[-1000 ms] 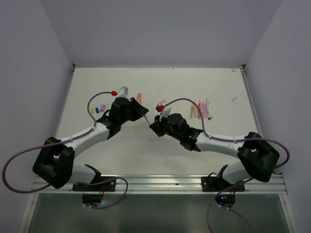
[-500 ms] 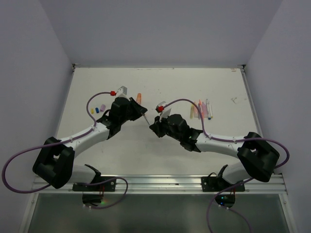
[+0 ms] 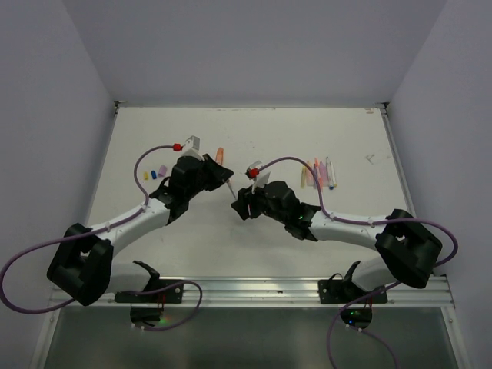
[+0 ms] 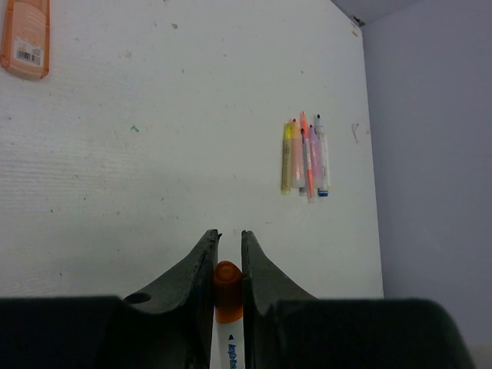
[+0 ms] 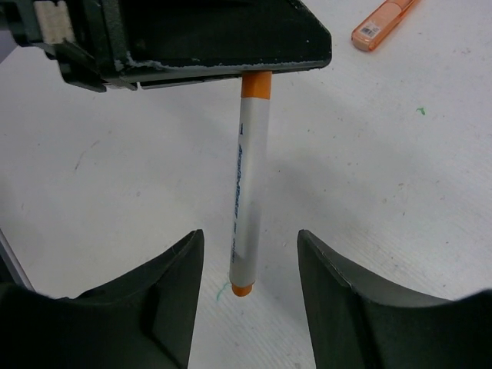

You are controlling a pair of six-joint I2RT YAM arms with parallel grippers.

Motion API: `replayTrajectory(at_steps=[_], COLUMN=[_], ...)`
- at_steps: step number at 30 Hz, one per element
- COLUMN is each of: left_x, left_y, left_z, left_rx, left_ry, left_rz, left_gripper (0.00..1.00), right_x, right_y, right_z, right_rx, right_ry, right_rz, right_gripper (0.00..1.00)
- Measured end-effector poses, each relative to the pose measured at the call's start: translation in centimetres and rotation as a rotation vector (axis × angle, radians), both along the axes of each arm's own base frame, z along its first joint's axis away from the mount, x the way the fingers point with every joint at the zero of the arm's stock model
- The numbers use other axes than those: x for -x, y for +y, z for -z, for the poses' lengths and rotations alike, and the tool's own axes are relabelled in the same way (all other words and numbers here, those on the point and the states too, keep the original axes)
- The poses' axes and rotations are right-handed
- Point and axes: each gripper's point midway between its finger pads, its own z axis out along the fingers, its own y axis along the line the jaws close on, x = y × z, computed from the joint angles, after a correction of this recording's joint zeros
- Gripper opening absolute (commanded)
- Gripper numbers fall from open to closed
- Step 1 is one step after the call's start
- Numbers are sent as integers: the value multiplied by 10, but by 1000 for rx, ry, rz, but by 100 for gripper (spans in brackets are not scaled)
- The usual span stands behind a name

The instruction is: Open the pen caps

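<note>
A white pen (image 5: 247, 192) with an orange pen cap (image 4: 227, 286) hangs in the air above the table's middle. My left gripper (image 4: 230, 234) is shut on that cap end, and the pen body (image 3: 231, 188) sticks out toward the right arm. My right gripper (image 5: 248, 232) is open, with the pen's orange-plugged tail (image 5: 243, 290) between its fingers and touching neither. In the top view the right gripper (image 3: 240, 201) sits just near-right of the left gripper (image 3: 224, 177).
An orange highlighter (image 3: 220, 154) lies just beyond the left gripper. Several pens (image 3: 319, 173) lie side by side at the right. A few loose caps (image 3: 154, 173) in yellow, blue and lilac sit at the left. Small pen marks dot the white table (image 3: 254, 131).
My right gripper has opened and let go of the pen body, drawing back slightly. The left gripper keeps its hold on the cap end.
</note>
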Motion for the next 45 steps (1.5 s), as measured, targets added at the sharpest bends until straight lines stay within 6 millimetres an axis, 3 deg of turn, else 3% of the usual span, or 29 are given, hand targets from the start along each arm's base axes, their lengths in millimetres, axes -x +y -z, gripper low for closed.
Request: replayTrajectory(at_steps=[4,10,14,17,22,37,45], left_x=[6,13,16,18,18,17,10], left_y=[2,-2,-4,-5,-5,0,2], left_z=[-12,-31,-39,-42,-48,-61,-81], left_rx=[-2,1,-3,-5,-9,-28,29], left_ry=[-59,-152,-189,-208,-234,-260,-256], left_rz=[24,62,79,86,92,26,11], left_gripper=[0,0,0,0,0,0,0], right_x=[-1,-14,-19,-23,-21,-16,-17], right_y=[0,17,22,23,25,24,20], right_z=[-1,-18,-26,-28,-28,-35,-57], right_rx=[9,-13,-20,-13,-10,-68,-142], right_ry=[6,-11,-21,-25,-20,-59,-134], right_rz=[2,4,8,21,16,-1,4], right_gripper=[56,55,50,35,0,0,0])
